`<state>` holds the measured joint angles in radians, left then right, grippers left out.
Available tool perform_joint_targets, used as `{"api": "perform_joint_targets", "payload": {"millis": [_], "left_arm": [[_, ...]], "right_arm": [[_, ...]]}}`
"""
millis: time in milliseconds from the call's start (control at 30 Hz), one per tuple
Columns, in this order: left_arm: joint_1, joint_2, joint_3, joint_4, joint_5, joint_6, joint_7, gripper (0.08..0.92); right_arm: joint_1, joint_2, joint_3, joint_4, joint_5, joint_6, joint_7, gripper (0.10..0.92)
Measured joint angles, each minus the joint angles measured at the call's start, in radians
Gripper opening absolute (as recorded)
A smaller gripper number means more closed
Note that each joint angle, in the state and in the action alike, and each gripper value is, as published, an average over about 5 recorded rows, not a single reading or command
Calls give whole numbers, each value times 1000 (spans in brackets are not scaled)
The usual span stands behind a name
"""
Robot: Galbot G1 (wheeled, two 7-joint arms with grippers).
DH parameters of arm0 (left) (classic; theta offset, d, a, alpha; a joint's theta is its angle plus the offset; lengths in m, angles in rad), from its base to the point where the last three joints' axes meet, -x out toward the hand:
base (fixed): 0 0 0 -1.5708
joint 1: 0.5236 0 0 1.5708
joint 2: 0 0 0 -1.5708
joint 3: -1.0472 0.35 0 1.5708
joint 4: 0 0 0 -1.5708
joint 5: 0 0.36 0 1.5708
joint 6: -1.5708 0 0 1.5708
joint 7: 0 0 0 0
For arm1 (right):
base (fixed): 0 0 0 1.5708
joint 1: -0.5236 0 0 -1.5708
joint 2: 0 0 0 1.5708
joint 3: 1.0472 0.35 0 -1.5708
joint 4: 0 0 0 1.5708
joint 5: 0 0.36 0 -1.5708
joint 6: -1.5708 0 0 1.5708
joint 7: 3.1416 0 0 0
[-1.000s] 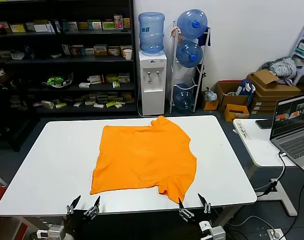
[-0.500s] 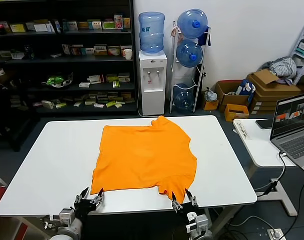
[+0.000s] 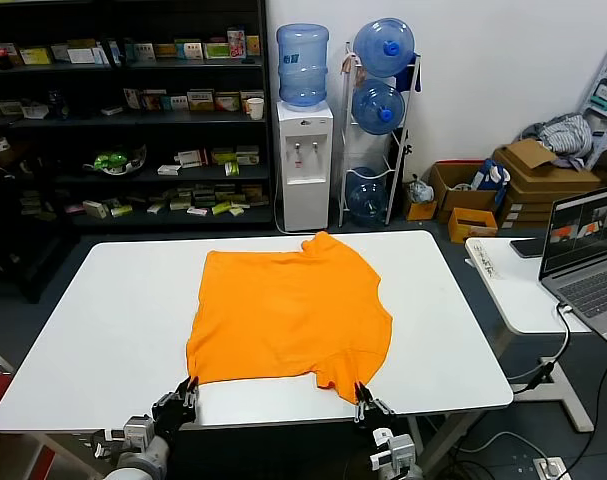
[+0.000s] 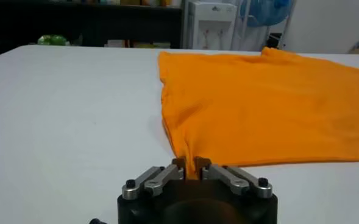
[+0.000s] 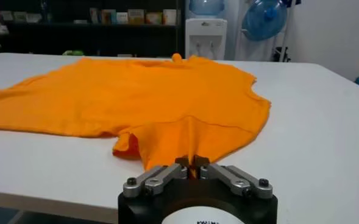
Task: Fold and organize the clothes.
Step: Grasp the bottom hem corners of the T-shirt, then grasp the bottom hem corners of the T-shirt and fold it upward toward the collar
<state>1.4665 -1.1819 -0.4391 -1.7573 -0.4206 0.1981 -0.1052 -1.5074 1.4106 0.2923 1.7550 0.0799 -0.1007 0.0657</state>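
No lettering shows on the orange T-shirt [image 3: 288,312]. Left hand [image 3: 187,391] and right hand [image 3: 364,397], apart earlier, now pinch its near corners on the surface [image 3: 103,320].

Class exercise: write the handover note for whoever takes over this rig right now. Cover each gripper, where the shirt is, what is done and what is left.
Left gripper: shut on the near left corner of the bright orange short-sleeved T-shirt, at the near edge of the white table.
Right gripper: shut on the T-shirt's near right part, by the sleeve, at the same edge.
T-shirt: spread flat on the table, plain side up, no lettering showing.
Done: both near grasps are made.
Left: no fold is visible yet; probably lift the near edge and carry it toward the far side, then finish folding and tidy.
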Motion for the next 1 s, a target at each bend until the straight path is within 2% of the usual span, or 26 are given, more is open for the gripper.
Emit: {"api": "perform_joint_targets", "payload": {"millis": [133,433,600,767,1000], "left_arm": [[29,4,-8,-31,-2,-9,-12,96],[154,18,-35,-165,-20,-14,-45,92],[191,32,-38,-230,-34,-20,-56,92],[127,54,-26,-225,-64,-17,-55,92],[-86,86,25,-94,-118,-11,-33,92]], "right_arm": [[-48,-30,0,50,24,20,24,124],[-174,-110,25,205,71,49,82,124],[-147,-136,28,240,115,29,116,124],[-10,-160,8,199,180,-16,148,124],[241,-188,-69,55,274,-78,174,124]]}}
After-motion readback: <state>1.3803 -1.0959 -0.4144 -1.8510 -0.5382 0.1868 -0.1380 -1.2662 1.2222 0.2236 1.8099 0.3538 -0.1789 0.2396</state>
